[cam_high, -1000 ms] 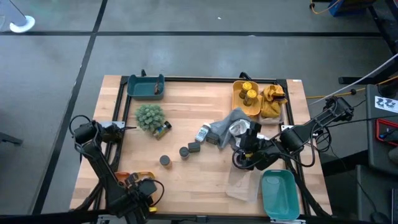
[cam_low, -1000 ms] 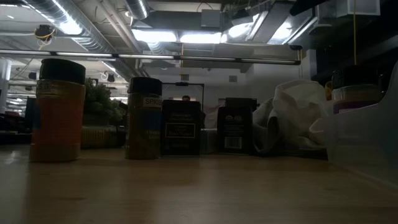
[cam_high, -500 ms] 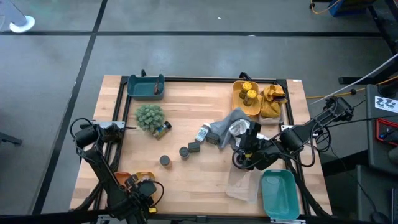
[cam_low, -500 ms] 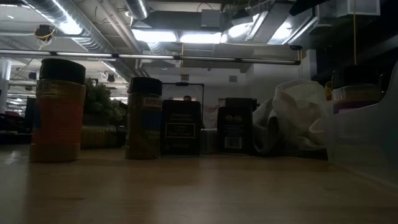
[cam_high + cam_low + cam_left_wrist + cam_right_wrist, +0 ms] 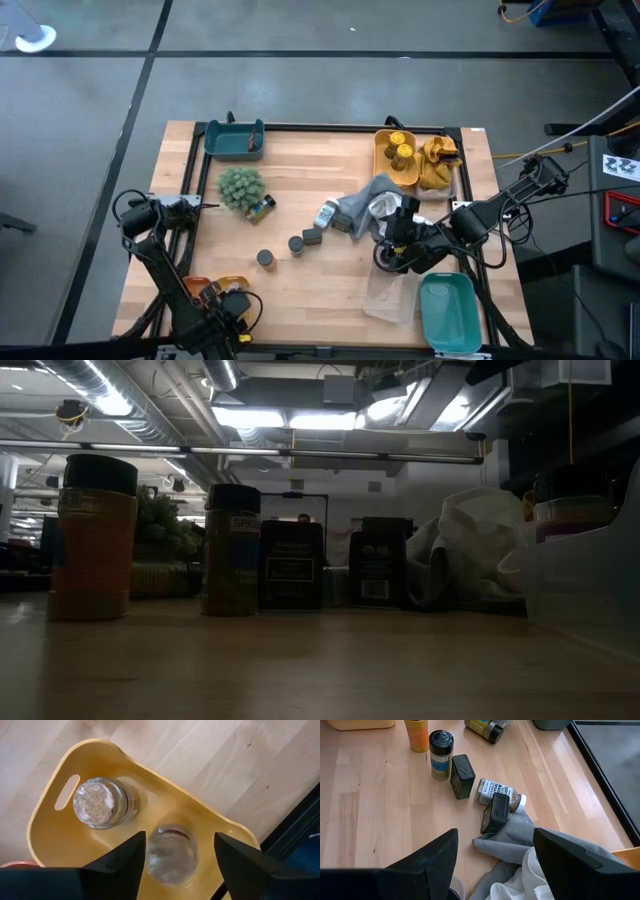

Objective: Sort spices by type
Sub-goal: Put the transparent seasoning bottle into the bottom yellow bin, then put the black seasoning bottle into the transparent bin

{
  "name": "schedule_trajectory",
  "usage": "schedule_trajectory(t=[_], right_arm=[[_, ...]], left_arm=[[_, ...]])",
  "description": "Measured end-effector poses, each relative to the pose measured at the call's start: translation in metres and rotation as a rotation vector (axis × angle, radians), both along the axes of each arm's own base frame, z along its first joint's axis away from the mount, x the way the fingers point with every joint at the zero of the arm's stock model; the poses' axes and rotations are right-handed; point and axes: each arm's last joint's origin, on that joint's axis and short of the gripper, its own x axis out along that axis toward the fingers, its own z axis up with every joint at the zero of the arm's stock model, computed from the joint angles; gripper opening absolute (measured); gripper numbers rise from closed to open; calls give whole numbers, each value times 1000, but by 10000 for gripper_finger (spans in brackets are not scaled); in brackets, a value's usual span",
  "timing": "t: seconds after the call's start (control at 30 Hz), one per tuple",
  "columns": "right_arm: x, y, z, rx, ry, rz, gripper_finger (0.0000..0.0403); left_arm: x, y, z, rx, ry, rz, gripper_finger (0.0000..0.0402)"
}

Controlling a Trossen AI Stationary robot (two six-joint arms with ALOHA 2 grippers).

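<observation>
My left gripper is open above a yellow tray at the table's near left. A glass jar stands between its fingers and a second jar beside it; I see no touch. My right gripper is open and hovers over the grey cloth. Ahead of it a dark tin leans on the cloth and a white-lidded jar lies on its side. Farther on stand another tin, a dark-lidded jar and an orange jar.
The green plant ball has a jar lying beside it. A teal tray sits far left. Far right are a yellow tray with yellow-lidded jars and a yellow cloth. A teal bin and a clear container sit near right.
</observation>
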Motion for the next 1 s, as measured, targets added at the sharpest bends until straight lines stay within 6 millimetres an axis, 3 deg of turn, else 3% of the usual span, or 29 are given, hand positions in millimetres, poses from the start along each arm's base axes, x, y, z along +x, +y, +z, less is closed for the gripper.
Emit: schedule_trajectory(t=[0.47, 0.73, 1.0], right_arm=[[0, 0, 0, 0, 0, 0, 257], [0, 0, 0, 0, 0, 0, 257], [0, 0, 0, 0, 0, 0, 257]], left_arm=[[7, 5, 2, 9, 8, -33, 224], [13, 25, 31, -31, -24, -52, 223], [9, 58, 58, 41, 31, -40, 223]])
